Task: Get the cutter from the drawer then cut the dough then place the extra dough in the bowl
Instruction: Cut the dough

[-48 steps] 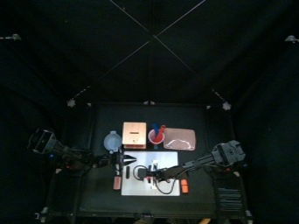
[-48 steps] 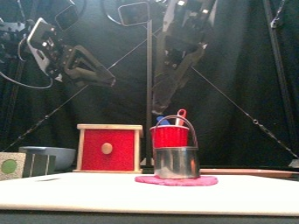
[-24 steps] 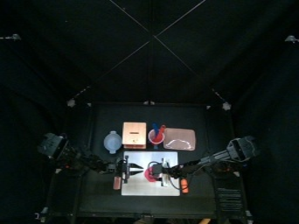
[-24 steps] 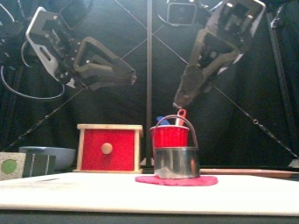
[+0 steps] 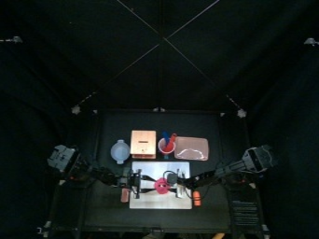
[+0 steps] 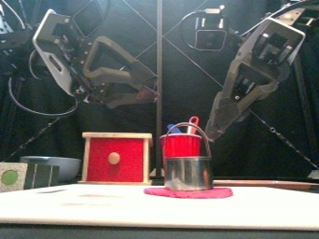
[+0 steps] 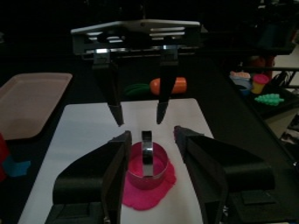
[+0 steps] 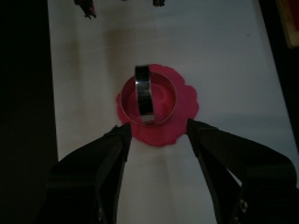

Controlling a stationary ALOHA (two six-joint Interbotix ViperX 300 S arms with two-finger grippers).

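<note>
Cutter point(image 6: 191, 173) sits on the pink dough point(image 6: 187, 193) midway along the white board point(image 8: 82, 87), dead between your raised tools, left tool point(image 7: 151, 134) and right tool point(image 8: 158, 129) both with jaws apart, wire handle point(image 8: 142, 87) arching along the line joining them.

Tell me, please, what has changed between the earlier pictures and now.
The right hand drew back to the right, away from the cutter; the left hand edged toward the middle. Cutter, dough, box and cup stayed put.
</note>
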